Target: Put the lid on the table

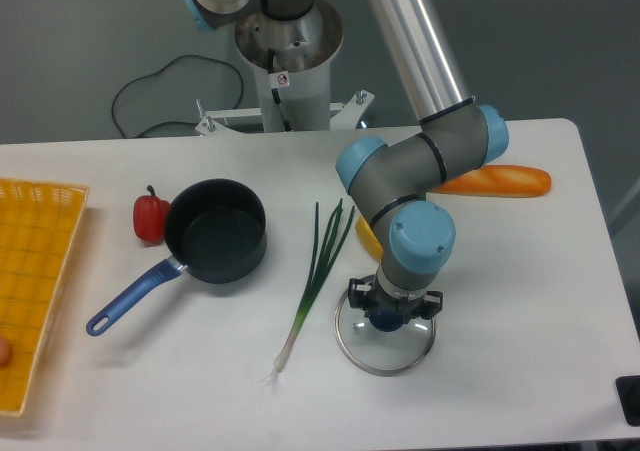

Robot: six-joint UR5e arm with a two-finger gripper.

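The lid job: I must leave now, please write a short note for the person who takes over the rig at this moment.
Claw: down over the blue knob of the lid; the fingers show on either side of the knob, partly open.
Lid: appears to lie flat on the table, right of the green onion, apart from the saucepan.
Done: lid is off the saucepan and seems set down.
Left: confirm release, then lift the claw clear.
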